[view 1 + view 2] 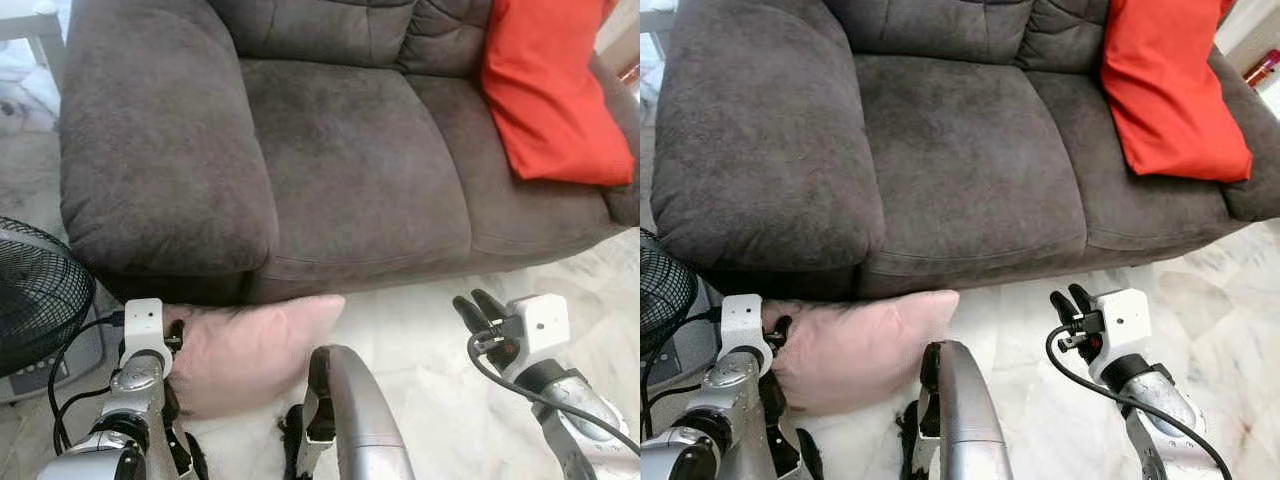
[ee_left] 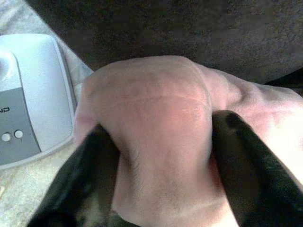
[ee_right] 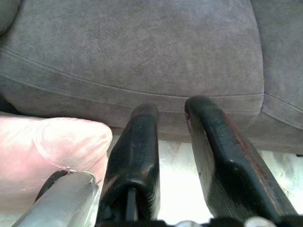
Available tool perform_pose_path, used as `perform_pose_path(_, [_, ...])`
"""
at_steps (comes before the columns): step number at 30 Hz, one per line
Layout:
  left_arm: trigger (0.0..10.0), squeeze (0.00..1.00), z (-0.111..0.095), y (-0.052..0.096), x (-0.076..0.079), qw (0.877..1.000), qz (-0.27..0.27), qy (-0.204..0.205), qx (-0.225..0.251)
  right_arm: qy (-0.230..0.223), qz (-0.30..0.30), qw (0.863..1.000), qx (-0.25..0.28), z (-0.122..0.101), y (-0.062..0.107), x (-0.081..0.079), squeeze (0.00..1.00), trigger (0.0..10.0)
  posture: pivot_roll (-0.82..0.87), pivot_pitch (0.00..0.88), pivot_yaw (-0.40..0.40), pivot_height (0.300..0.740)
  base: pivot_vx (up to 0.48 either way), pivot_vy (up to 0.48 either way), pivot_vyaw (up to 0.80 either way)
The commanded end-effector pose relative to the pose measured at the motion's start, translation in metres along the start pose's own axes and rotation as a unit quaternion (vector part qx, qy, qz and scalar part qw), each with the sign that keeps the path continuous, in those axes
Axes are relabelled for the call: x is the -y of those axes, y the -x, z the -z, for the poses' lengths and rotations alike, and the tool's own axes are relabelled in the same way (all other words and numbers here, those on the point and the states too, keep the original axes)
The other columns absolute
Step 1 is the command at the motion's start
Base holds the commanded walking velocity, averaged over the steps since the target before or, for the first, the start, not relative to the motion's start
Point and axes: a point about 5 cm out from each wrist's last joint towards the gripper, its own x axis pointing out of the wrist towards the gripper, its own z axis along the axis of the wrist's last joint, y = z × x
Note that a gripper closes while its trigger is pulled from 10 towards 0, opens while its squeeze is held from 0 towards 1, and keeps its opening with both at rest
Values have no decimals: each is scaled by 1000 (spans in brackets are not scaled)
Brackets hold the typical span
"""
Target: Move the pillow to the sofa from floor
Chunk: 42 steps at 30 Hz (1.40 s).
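A pale pink pillow (image 1: 250, 350) lies on the white floor against the front of the dark grey sofa (image 1: 350, 150), below its left armrest. My left gripper (image 1: 175, 335) is at the pillow's left corner, and in the left wrist view its two black fingers (image 2: 94, 156) squeeze a bunched fold of the pillow (image 2: 156, 109). My right gripper (image 1: 473, 303) hovers over bare floor to the pillow's right, apart from it. Its fingers (image 3: 137, 142) stand a little apart with nothing between them, pointing at the sofa's front edge (image 3: 142, 56).
An orange-red cushion (image 1: 550, 90) leans in the sofa's right corner. A black fan (image 1: 35, 290) on a white-grey base (image 2: 33, 94) stands at the left, close to my left arm, with black cables. A silver part of my body (image 1: 350, 410) rises at bottom centre.
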Motion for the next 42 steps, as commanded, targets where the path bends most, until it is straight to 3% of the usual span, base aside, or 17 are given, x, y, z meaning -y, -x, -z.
perform_pose_path(1, [0, 0, 18, 5, 5, 999, 5, 0, -31, 10, 14, 1000, -9, 0, 7, 7, 0, 10000, -112, 313, -400, 539, 0, 0, 0])
perform_pose_path(42, [0, 0, 23, 7, -5, 999, 2, -5, -34, -8, 19, 1000, -17, 15, 4, 0, 0, 10000, -80, 334, -377, 539, 0, 0, 0])
